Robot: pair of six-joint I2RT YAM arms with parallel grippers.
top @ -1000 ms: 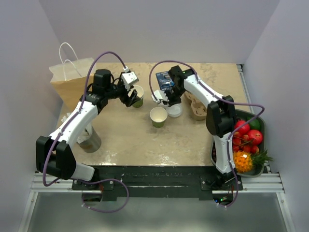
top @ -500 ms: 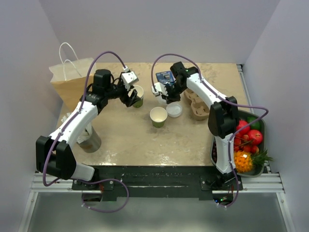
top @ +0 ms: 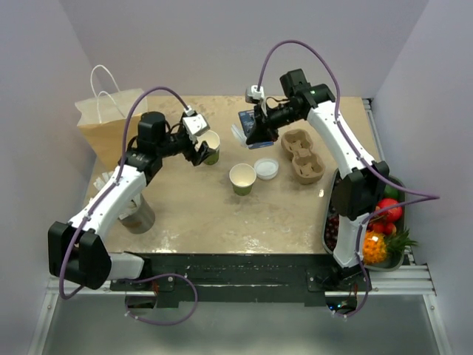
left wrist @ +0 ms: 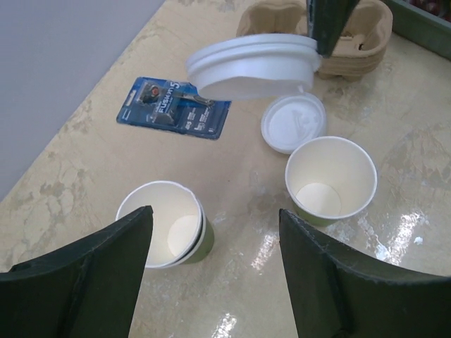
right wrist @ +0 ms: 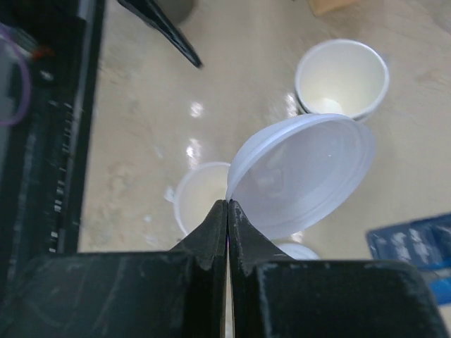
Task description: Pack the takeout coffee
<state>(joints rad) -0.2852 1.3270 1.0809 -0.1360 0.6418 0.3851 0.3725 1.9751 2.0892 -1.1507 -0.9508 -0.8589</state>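
Right gripper (right wrist: pixel 227 203): jaws pressed together on the rim of a lid (right wrist: pixel 303 176), which hangs tilted in the air above the table (top: pixel 192 211). Left gripper (left wrist: pixel 213 218): fingers spread, in the air above the left cup (left wrist: pixel 165 236). No contact with its wall.

Task thing: no cup wears a lid, so the coffee is unassembled. The lid is aloft and the left cup stands open at 10 o'clock from the mid cup (left wrist: pixel 330 179) (top view).

Step, my reading: capping. Next move needs the lid levelled, centred over one rim and pressed down evenly while the cup is steadied. The thin paper wall may buckle.

Outward:
- spare lid (left wrist: pixel 294 123), flat, at 2 o'clock of the mid cup
- carrier (top: pixel 303 155) beyond it
- bag (top: pixel 111 126) at 9 o'clock of the left cup

Materials:
- lids: round white plastic, raised lip, slightly translucent
- cups: tapered paper, green outside, cream inside
- carrier: moulded pulp, two wells
- table: glossy mottled beige
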